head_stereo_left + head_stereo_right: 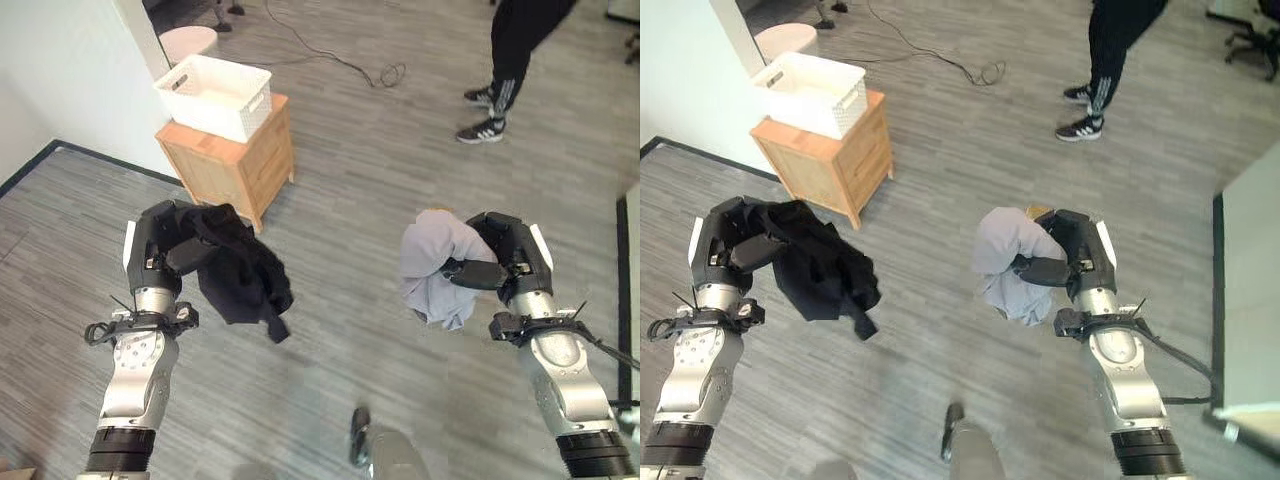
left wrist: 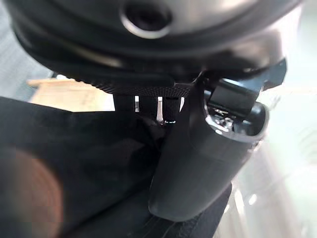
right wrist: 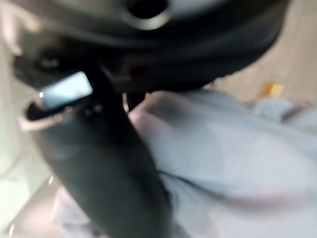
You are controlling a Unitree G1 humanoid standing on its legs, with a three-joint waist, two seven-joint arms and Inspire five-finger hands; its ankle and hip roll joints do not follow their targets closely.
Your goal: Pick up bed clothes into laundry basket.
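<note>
I see both arms raised over the grey plank floor (image 1: 380,170); my left hand (image 1: 165,245) has its fingers curled round a black garment (image 1: 240,270), soft and crumpled, hanging below it; my right hand (image 1: 1070,260) grips a pale grey cloth (image 1: 1010,260), bunched, thumb pressed across it, it seems. At 11 o'clock the white slotted laundry basket (image 1: 215,95) stands on a wooden cabinet (image 1: 230,165); at 1 o'clock a person's legs (image 1: 505,70) stand close together.
</note>
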